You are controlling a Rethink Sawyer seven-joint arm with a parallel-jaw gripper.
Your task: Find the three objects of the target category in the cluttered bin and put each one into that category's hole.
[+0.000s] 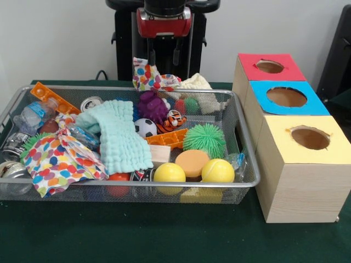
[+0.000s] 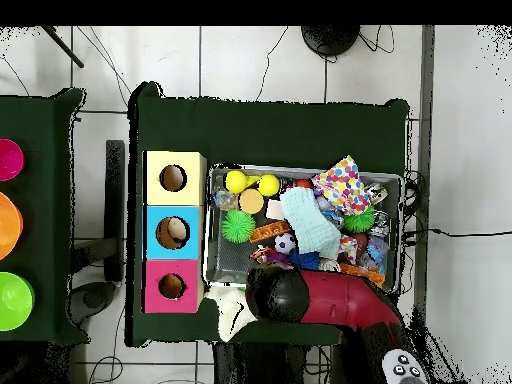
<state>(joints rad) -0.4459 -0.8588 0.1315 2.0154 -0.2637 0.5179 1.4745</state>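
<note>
On the green bench (image 1: pixel 164 235) the bin (image 1: pixel 137 193) sits left of three wooden boxes in a row.

Along the bin's near rim lie two yellow balls (image 1: pixel 169 173) with an orange sponge disc (image 1: pixel 192 163) between them. An orange ball (image 1: pixel 118 178) lies further left, partly under cloth. Behind the right-hand yellow ball is a green spiky ball (image 1: pixel 204 138). At the near left a polka-dot cloth (image 1: pixel 57 161) is bunched up, and a mint towel (image 1: pixel 118 137) drapes across the middle. A small soccer ball (image 1: pixel 145 127) lies just beside the towel, touching an orange block (image 1: pixel 167 139). Farther back are a purple toy (image 1: pixel 152 106), a striped tiger toy (image 1: pixel 174 118), a tin (image 1: pixel 91 103) and an orange plastic strip (image 1: pixel 52 98). A clear bottle (image 1: pixel 35 116) lies at the left wall. A second polka-dot cloth (image 1: pixel 151 78) hangs over the far rim, with a cream knitted thing (image 1: pixel 196 83) beside it.

The nearest box has a yellow top (image 1: pixel 299 138), the next a blue top (image 1: pixel 285 98), the farthest a pink top (image 1: pixel 270 67); each has a round hole.

The arm (image 2: pixel 330 300) hangs over the bin's far edge. The gripper (image 1: pixel 164 57) shows only as dark parts below the red head, and I cannot tell whether it is spread or pressed together.
</note>
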